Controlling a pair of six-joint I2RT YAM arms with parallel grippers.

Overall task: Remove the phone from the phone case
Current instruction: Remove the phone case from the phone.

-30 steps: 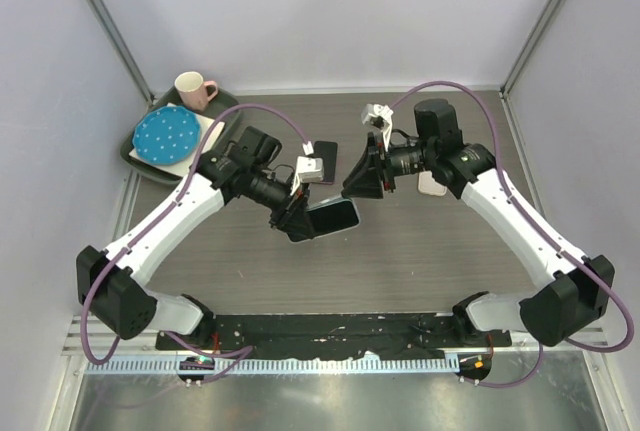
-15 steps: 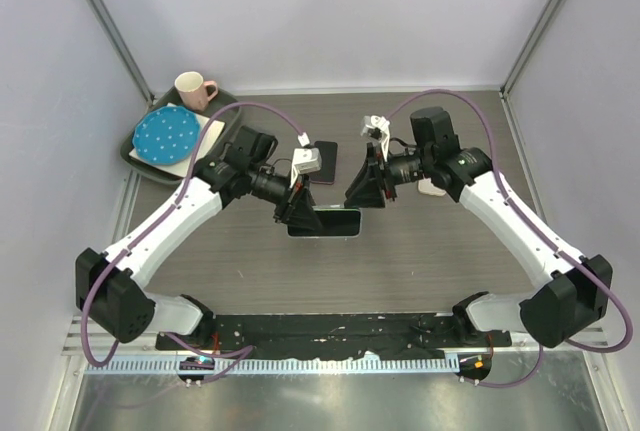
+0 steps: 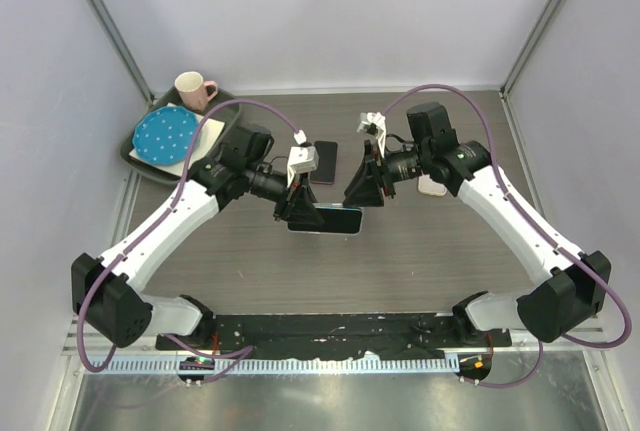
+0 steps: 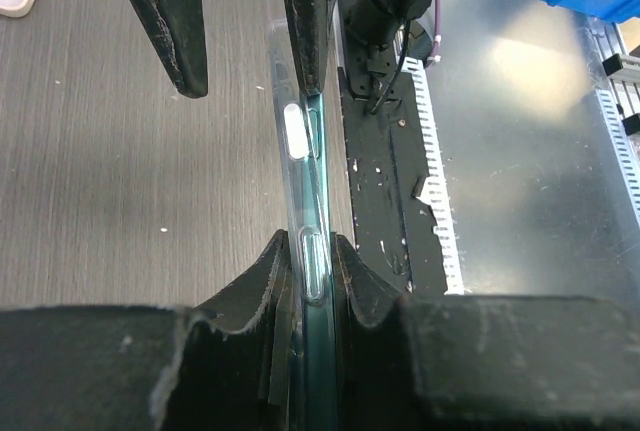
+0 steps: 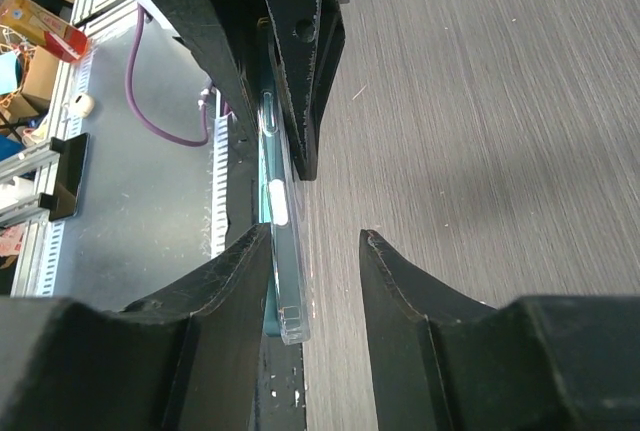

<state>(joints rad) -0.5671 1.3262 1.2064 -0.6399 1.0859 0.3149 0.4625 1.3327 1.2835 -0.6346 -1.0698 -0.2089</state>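
Observation:
A teal phone [image 3: 338, 219] in a clear phone case [image 4: 297, 141] hangs edge-on above the table. My left gripper [image 3: 302, 213] is shut on its left end, and both fingers press the cased phone [image 4: 312, 281] in the left wrist view. My right gripper [image 3: 361, 194] is at the phone's right end and stands open. In the right wrist view the case [image 5: 284, 281] rests against my right gripper's [image 5: 315, 236] left finger, with a wide gap to the other finger. The teal phone edge [image 5: 264, 206] shows behind the case.
At the back left a dark tray [image 3: 134, 151] holds a blue dotted plate [image 3: 165, 135] and a pink mug [image 3: 195, 89]. A dark flat phone-like item [image 3: 325, 159] lies behind the grippers. A pale flat item [image 3: 432, 187] lies under the right arm. A black base strip [image 3: 340, 331] runs along the front.
The phone went from tilted to level and moved slightly back with the left gripper. The right gripper's jaws have widened around its right end.

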